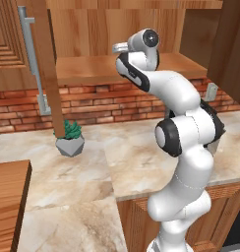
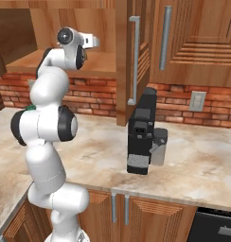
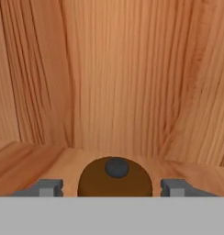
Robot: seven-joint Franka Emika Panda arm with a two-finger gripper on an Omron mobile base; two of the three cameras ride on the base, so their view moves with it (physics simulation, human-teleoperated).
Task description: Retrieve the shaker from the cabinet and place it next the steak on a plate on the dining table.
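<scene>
While my gripper (image 3: 114,187) stands unclenched astride the shaker (image 3: 114,178), a fingertip (image 3: 49,187) on either side and a gap showing at both, I list the hazards: the shaker's rounded dark brown knob could squirt out under off-centre pressure, or one finger arriving first could tip the mill over. The shaker stands on the cabinet (image 3: 132,82) shelf, near the back wall. Cabinet: warm, vertically grained wood panels, smooth.
</scene>
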